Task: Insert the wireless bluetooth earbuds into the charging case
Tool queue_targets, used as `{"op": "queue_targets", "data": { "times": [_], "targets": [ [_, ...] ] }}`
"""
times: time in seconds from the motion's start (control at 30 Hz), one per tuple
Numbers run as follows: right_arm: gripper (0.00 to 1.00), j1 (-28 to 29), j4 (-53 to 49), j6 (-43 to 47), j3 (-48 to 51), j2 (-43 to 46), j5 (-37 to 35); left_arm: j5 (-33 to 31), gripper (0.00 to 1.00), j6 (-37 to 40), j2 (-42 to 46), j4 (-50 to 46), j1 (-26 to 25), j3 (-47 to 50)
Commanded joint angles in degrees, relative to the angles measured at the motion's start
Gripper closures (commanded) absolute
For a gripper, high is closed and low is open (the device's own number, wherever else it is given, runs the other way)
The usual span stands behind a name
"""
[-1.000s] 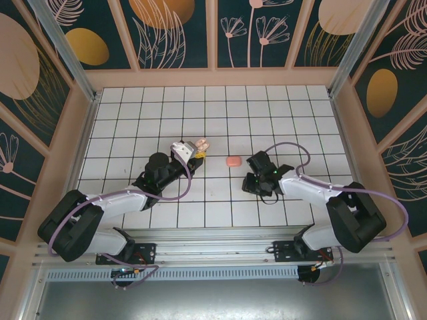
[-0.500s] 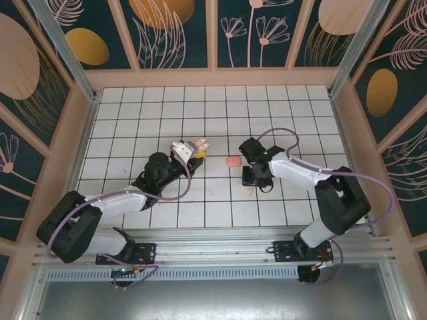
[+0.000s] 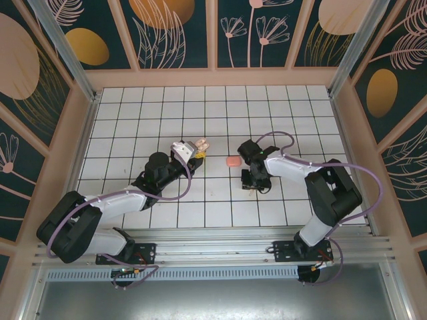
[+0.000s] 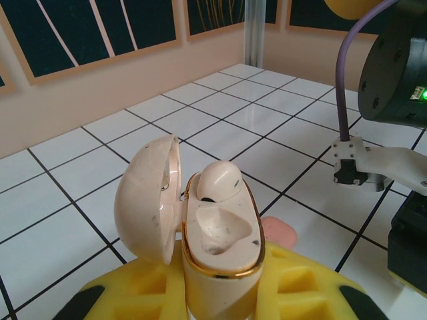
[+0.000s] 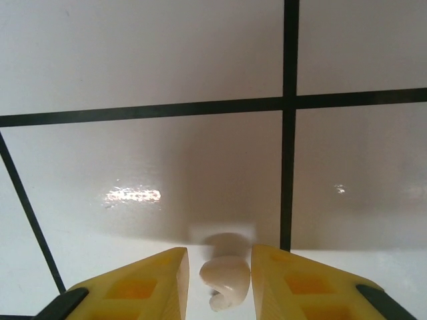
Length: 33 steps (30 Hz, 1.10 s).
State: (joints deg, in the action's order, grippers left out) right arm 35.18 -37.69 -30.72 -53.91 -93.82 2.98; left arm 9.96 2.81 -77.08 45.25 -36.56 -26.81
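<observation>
My left gripper (image 4: 220, 297) is shut on the charging case (image 4: 220, 247), holding it upright with the lid (image 4: 148, 200) swung open to the left. One pale earbud (image 4: 217, 181) sits in the far socket; the near socket is empty. From above, the case (image 3: 200, 144) is at the tip of the left gripper (image 3: 191, 152). My right gripper (image 3: 251, 185) points down at the tiles right of centre. In the right wrist view a second earbud (image 5: 225, 280) lies on the tile between the yellow fingers (image 5: 150, 283), which stand narrowly open, a thin gap showing on its left side.
A salmon-pink rounded block (image 3: 232, 161) lies on the tiles between the two grippers, just behind the case (image 4: 280, 233) in the left wrist view. The right arm's body (image 4: 400, 80) stands close on the right of the case. Walls ring the tiled floor.
The right gripper has turned in place above the earbud that lay bare on the tile, and its jaws have narrowed. The left arm and the case have not moved.
</observation>
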Motion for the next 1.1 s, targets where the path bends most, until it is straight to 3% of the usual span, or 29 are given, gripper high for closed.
{"op": "queue_targets", "data": {
  "times": [0.0,0.43,0.67,0.9,1.07],
  "targets": [
    [0.69,-0.5,0.7,-0.4,0.7,-0.9,0.5,-0.5,0.89,0.8,1.3,0.3,-0.3,-1.6],
    [0.69,-0.2,-0.3,-1.4,1.8,-1.4,0.0,-0.5,0.89,0.9,1.1,0.2,-0.4,-1.4],
    [0.76,0.1,-0.2,-1.9,1.9,-0.6,-0.6,-0.5,0.89,0.8,1.2,0.0,-0.4,-1.4],
    [0.78,1.7,2.2,-3.9,2.5,5.7,-3.5,0.1,0.89,0.5,0.4,0.7,-0.3,-1.3],
    [0.79,3.4,10.4,-5.0,3.8,14.1,-6.9,1.8,0.89,-1.9,-2.1,5.6,-0.3,-0.6]
  ]
}}
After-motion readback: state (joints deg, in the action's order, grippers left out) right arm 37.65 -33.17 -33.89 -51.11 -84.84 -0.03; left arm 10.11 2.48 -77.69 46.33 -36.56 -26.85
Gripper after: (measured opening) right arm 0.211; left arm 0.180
